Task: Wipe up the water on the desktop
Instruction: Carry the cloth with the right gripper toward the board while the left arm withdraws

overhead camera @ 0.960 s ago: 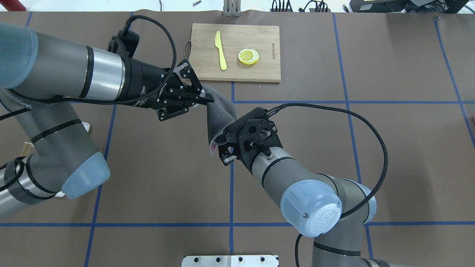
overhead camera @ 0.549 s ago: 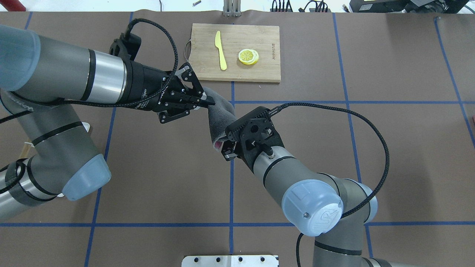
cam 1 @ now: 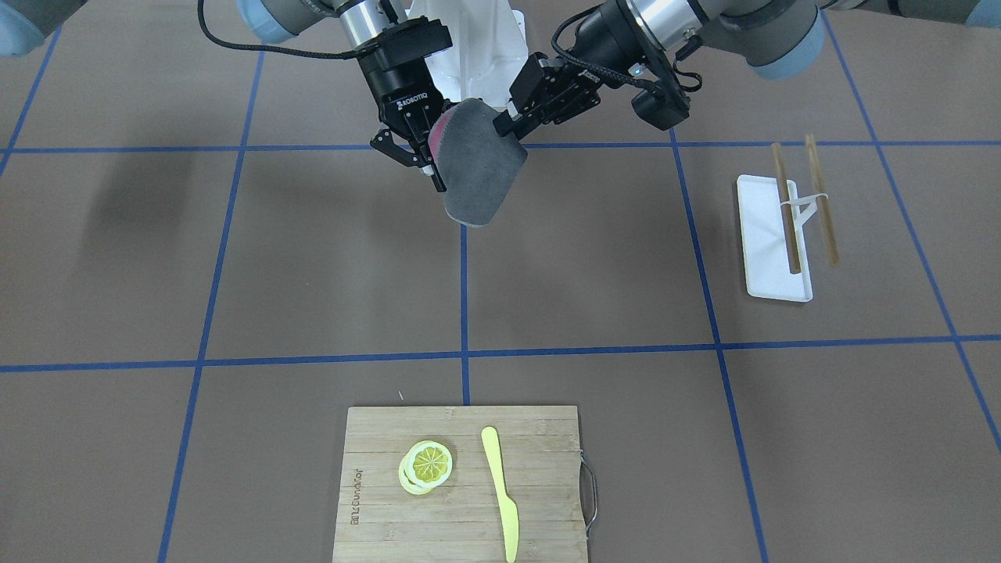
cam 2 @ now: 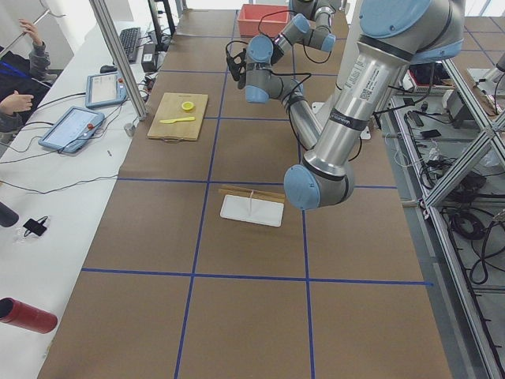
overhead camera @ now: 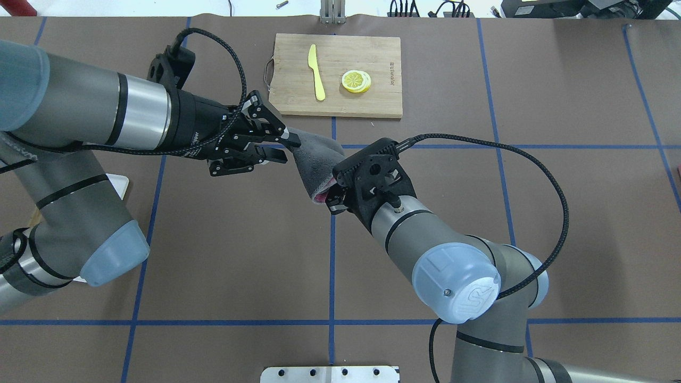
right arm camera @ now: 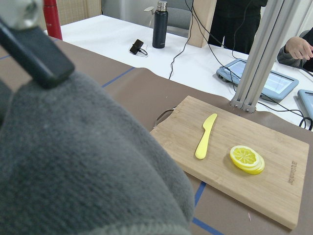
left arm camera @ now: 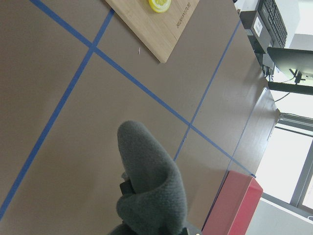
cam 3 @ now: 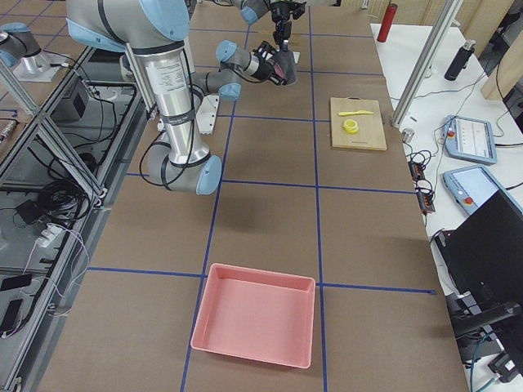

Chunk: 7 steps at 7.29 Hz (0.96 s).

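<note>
Left pincer (overhead camera: 290, 148) lets go and right pincer (overhead camera: 331, 200) clamps grey cloth (overhead camera: 314, 159); lower it flat onto bench (overhead camera: 213, 239).

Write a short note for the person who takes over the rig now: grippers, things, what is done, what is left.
Left gripper: opening to let go of one end of the grey cloth.
Right gripper: shut on its other end.
The cloth hangs between them above the desktop, near the middle, apparently not touching it.
Done: cloth picked up.
To do: lower it and wipe; no water shows in these views, so find the wet spot first.
</note>
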Available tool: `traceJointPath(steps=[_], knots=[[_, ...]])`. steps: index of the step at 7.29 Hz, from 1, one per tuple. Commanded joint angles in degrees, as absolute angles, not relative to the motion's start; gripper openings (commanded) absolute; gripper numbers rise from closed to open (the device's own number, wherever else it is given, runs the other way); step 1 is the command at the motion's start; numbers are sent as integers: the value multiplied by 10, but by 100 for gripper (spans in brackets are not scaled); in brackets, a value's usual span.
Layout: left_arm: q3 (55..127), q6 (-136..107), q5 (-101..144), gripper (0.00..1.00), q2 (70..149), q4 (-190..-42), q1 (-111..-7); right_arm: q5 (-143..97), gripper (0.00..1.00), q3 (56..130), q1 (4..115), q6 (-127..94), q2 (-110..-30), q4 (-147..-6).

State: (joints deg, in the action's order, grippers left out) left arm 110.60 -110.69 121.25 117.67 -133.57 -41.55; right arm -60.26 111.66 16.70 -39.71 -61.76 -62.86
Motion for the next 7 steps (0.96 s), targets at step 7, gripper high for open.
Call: traceJointPath(steps=[7], knots=[[1089, -495, 1342, 99, 981, -1212, -646, -682, 0, 1127, 313, -398, -672, -686]])
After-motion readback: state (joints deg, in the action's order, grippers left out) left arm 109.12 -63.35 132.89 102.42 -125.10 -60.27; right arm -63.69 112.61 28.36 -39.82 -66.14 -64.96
